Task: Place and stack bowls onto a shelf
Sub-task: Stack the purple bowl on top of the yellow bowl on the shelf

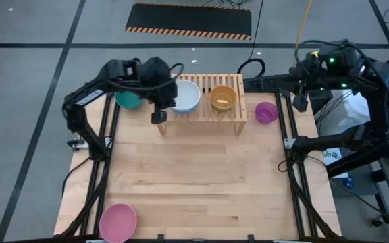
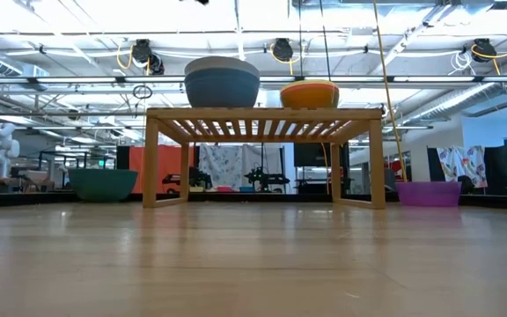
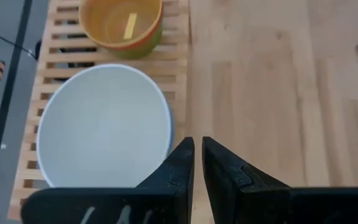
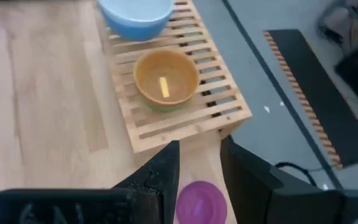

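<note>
The light-wood shelf (image 1: pixel 208 101) stands at the table's far middle. On its left part sits a white bowl nested in a blue one (image 1: pixel 184 96), (image 2: pixel 222 81). To the right of it sits a yellow bowl (image 1: pixel 223 98) with a green edge under it (image 4: pixel 161 107). A teal bowl (image 1: pixel 128 100) rests on the table left of the shelf and a purple bowl (image 1: pixel 267 112) right of it. My left gripper (image 1: pixel 159 116), (image 3: pixel 197 149) is shut and empty over the shelf's near left corner, beside the white bowl (image 3: pixel 104 127). My right gripper (image 1: pixel 301 101), (image 4: pixel 201 168) is open above the purple bowl (image 4: pixel 201 202).
A pink bowl (image 1: pixel 118 221) sits at the table's near left corner. The wooden table top (image 1: pixel 194 175) lies bare between it and the shelf. The shelf's right end (image 4: pixel 229 112) is free of bowls.
</note>
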`<state>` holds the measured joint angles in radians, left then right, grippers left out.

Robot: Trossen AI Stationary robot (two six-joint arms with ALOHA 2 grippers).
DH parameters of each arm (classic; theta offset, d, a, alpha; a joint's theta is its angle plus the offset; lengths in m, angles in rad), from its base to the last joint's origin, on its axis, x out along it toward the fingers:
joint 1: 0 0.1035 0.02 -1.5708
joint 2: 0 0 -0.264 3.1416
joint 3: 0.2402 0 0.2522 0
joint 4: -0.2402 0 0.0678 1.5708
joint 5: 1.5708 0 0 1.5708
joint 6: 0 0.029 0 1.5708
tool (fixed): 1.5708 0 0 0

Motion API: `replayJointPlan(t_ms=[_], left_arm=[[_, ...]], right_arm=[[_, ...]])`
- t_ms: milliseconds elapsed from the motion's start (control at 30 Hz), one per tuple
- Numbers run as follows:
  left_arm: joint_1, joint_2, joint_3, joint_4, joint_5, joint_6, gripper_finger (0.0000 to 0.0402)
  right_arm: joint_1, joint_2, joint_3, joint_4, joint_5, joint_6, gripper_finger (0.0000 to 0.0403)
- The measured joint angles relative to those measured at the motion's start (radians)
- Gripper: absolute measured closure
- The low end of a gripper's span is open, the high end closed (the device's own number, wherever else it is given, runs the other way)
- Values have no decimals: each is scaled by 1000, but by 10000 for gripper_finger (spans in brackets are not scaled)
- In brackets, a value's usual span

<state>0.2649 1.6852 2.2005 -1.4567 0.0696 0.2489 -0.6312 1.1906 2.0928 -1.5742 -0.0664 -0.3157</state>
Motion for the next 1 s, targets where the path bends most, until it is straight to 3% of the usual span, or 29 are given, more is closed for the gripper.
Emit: replayJointPlan(t_ms=[233, 533, 900, 1000], left_arm=[[-38, -107, 0, -37, 0, -49, 364], [-92, -213, 0, -113, -1, -176, 364], [-133, -266, 0, -114, -1, -216, 364], [-134, -267, 0, -114, -1, -224, 364]], right_arm=[[0, 6, -90, 3, 13, 46, 291], [0, 7, -327, 3, 18, 67, 291], [0, -9, -624, 2, 97, 14, 291], [0, -10, -689, 3, 99, 71, 291]])
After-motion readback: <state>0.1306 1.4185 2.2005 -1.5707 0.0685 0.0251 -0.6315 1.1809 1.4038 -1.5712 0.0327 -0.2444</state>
